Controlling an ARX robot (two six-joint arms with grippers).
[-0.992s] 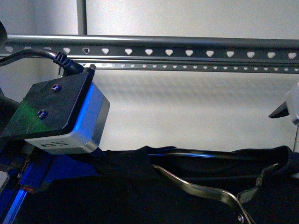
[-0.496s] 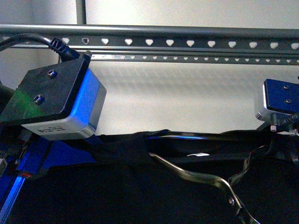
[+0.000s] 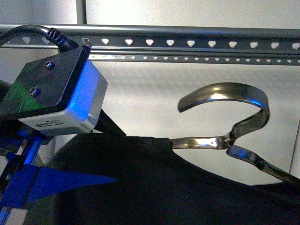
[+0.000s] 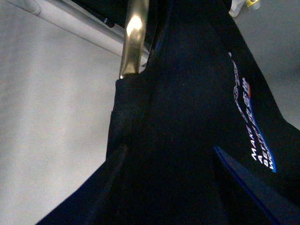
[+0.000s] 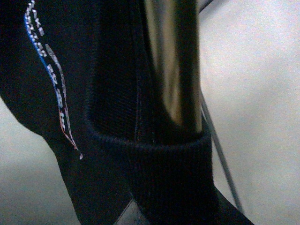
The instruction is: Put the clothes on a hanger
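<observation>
Left tool (image 3: 70, 182) is seen at the far left of the front view as a blue finger laid against the black T-shirt (image 3: 154, 187). Its other finger shows dark above the blue one, but it cannot be told whether the cloth is clamped. In the left wrist view the same blue finger (image 4: 243, 187) is shown lying on the fabric just beside the white, blue and red chest print (image 4: 248, 122). Above the tool, the left arm's camera box (image 3: 56, 93) is placed much as it was half a second ago, with its cable (image 3: 33, 30) looped up across the rack (image 3: 187, 43).

The rack's two rails, punched with heart-shaped holes, are stretched across the top of the front view and are touched by nothing.

The T-shirt is still heaped in the lower half of that view, well below the rails. The metal coat hanger (image 3: 224, 92), which lay low and half buried in the cloth before, is now lifted. Its hook is held clear above the collar, between shirt and rails, and one arm is tucked inside the neck opening. In the right wrist view the ribbed collar (image 5: 154, 140) is wrapped around the hanger's arm.

The right arm's camera box, seen at the right edge half a second ago, is gone from the front view. The right tool's grip cannot be told.
</observation>
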